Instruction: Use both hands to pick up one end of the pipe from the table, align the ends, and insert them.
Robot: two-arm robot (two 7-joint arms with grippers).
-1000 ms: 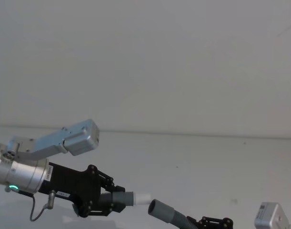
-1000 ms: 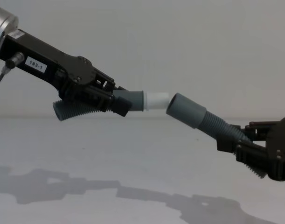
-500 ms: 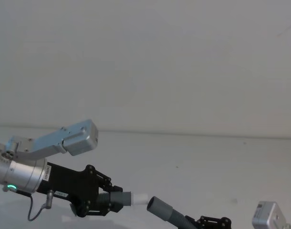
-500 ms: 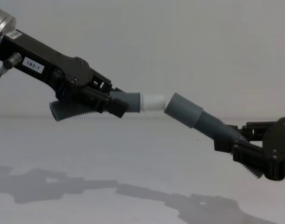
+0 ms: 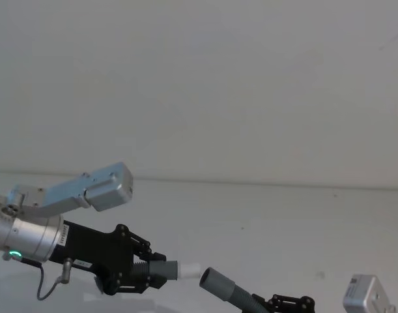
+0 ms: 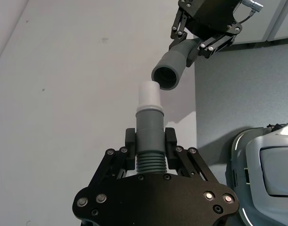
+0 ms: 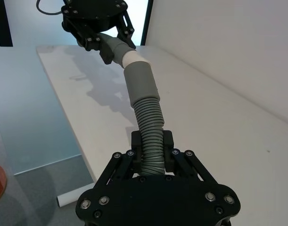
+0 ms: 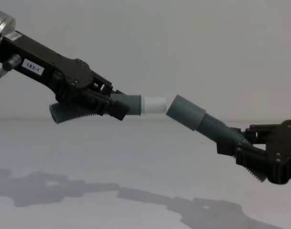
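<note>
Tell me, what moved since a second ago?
Both arms slid a little toward the robot's left. In the chest view the left gripper with its white-tipped hose and the right gripper with its wide socket shifted together. Both grips stayed shut, the tip is still just outside the socket, both hoses above the table.

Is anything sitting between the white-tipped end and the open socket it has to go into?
Nothing visible does. The white tip, held by the left gripper, sits just short of the grey socket, held by the right gripper, with only air between them above the table. The socket is tilted, though, so the ends are not yet in line.
</note>
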